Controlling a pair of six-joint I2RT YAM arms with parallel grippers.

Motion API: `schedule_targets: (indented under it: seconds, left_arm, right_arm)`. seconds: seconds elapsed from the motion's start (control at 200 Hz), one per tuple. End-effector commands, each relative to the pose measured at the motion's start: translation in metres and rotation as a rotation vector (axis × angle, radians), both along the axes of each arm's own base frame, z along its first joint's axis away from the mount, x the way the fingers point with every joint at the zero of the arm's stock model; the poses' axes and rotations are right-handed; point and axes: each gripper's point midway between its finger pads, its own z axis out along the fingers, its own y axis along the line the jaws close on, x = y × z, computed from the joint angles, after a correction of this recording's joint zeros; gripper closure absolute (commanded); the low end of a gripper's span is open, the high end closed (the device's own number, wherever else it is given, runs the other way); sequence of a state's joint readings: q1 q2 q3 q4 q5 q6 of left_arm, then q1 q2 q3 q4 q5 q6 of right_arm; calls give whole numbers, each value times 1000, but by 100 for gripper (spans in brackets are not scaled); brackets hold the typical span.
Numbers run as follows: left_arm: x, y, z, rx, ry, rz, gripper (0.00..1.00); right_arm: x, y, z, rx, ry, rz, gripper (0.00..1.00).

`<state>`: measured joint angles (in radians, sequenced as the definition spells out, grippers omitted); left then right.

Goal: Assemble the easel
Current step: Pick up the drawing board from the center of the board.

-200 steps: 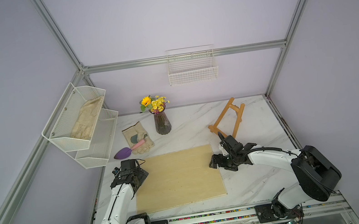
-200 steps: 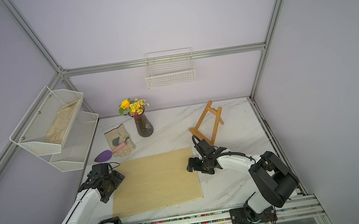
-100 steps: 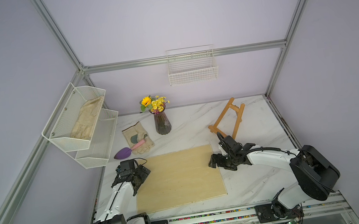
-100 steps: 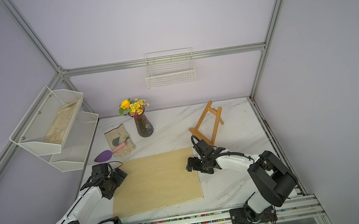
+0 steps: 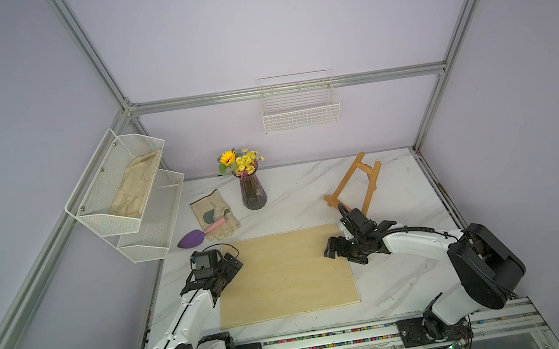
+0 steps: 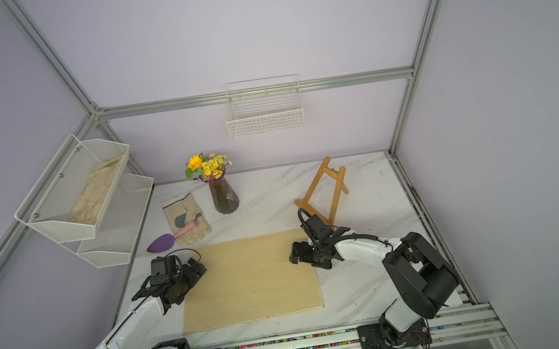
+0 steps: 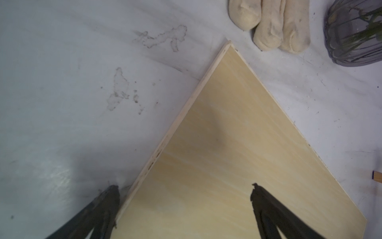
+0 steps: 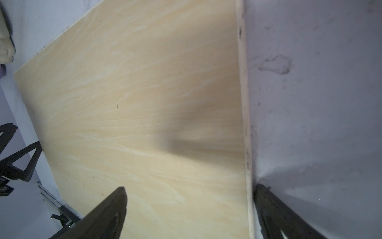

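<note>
Plywood board (image 5: 284,271): laid flat. Left gripper (image 7: 184,190) and right gripper (image 8: 191,189): jaws spread wide, nothing held, each set astride an opposite board edge. Easel (image 5: 344,177): stood just beyond right gripper, untouched. Both edges are best clamped together, evenly

Overhead view of a marble table (image 5: 296,199). A flat plywood board (image 5: 284,275) lies low across its near middle. The left claw (image 5: 228,277), spread wide, straddles the board's left edge. The right claw (image 5: 344,253), equally wide, straddles the right edge. Bare marble lies open between the board and the back wall, and to the board's right. Along the back stand a vase (image 5: 253,194) of flowers, a glove (image 5: 215,214) and a trowel (image 5: 192,237). The easel (image 5: 354,187) stands close behind the right claw. A wire rack (image 5: 126,204) overhangs the table's left side. A wire basket (image 5: 300,105) hangs on the back wall, well above.
</note>
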<state>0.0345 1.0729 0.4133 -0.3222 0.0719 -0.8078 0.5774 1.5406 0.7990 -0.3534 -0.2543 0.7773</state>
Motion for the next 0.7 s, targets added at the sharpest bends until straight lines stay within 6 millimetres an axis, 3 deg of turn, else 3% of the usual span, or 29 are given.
schedule_targets:
  seconds: [0.0, 0.24, 0.45, 0.575, 0.695]
  left_arm:
    - [-44, -66, -23, -300, 163, -148, 0]
    - [-53, -53, -33, -233, 182, -93, 0]
    - [-59, -37, -38, -138, 226, -61, 0]
    - [-58, -42, -38, -154, 231, -86, 0]
    - [-57, -61, -34, -199, 220, -147, 0]
  right_arm:
    - [-26, -4, -19, -6, 127, 7, 3]
    - [-29, -48, -36, -212, 107, -38, 3]
    - [-26, -72, -42, -345, 60, -42, 3]
    - [-32, -61, -51, -286, 90, -10, 3]
    - [-32, -20, -42, -73, 81, 29, 3]
